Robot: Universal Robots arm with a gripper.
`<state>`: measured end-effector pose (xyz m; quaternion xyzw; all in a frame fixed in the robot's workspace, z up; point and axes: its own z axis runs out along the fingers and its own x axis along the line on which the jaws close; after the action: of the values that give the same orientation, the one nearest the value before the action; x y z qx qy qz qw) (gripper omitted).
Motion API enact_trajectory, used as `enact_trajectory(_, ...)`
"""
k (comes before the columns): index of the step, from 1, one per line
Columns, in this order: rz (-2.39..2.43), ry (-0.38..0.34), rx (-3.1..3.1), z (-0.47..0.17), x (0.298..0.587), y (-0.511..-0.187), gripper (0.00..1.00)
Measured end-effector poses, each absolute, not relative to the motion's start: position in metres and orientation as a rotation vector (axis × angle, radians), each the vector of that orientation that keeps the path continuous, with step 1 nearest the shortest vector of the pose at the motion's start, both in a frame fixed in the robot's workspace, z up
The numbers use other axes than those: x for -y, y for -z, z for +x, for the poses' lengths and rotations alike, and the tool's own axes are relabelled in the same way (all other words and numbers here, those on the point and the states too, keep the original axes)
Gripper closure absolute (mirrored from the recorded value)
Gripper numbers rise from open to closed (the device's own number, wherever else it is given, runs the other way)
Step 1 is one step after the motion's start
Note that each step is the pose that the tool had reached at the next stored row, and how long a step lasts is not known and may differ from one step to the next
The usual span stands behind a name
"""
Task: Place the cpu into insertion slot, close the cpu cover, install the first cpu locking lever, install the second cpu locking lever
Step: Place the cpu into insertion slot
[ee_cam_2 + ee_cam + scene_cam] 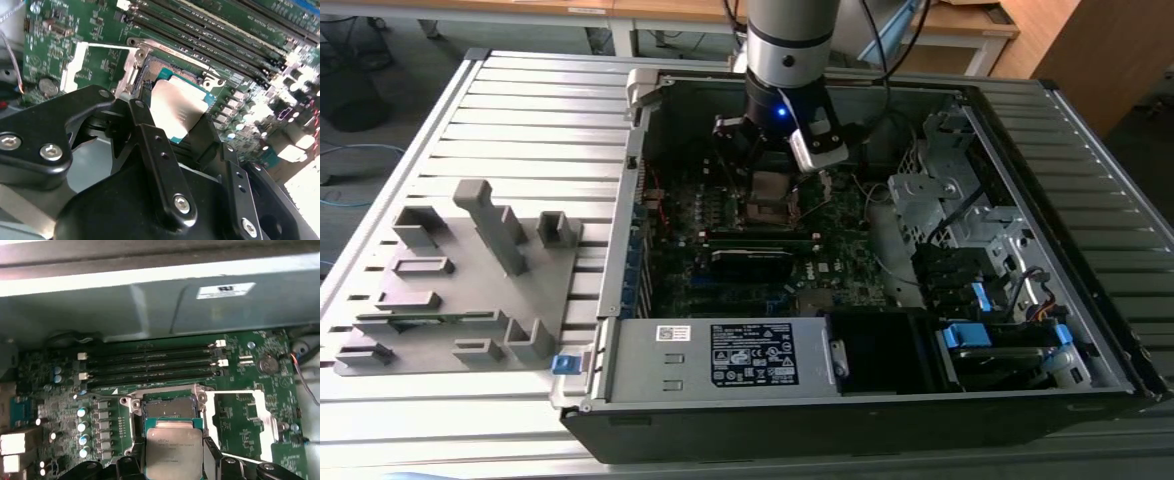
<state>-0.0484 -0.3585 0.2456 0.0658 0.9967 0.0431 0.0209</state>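
Observation:
My gripper (174,463) (175,125) is shut on the cpu (174,450) (177,102), a flat square chip with a dull silver top, one black finger on each side. The chip hangs just over part of the insertion slot (167,407) (152,67), a dark square socket with a metal rim on the green motherboard. The cpu cover (267,415) (74,67), a thin silver frame with a large window, lies swung open flat beside the slot. In the exterior view the gripper (767,165) reaches down into the open computer case above the slot (767,195).
Long black memory slots (150,365) run right beside the socket, with a row of capacitors (82,425) on one side and a coin battery (268,363) past the cover. Case walls, a drive cage (947,200) and the power supply (720,355) hem in the board. A grey fixture (467,270) sits outside.

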Motion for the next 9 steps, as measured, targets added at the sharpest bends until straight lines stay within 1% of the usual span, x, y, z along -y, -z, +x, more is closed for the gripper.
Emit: enact_trajectory(9,0.455,-0.128,-3.057,-0.0485,0.3585,-0.2431,0.46)
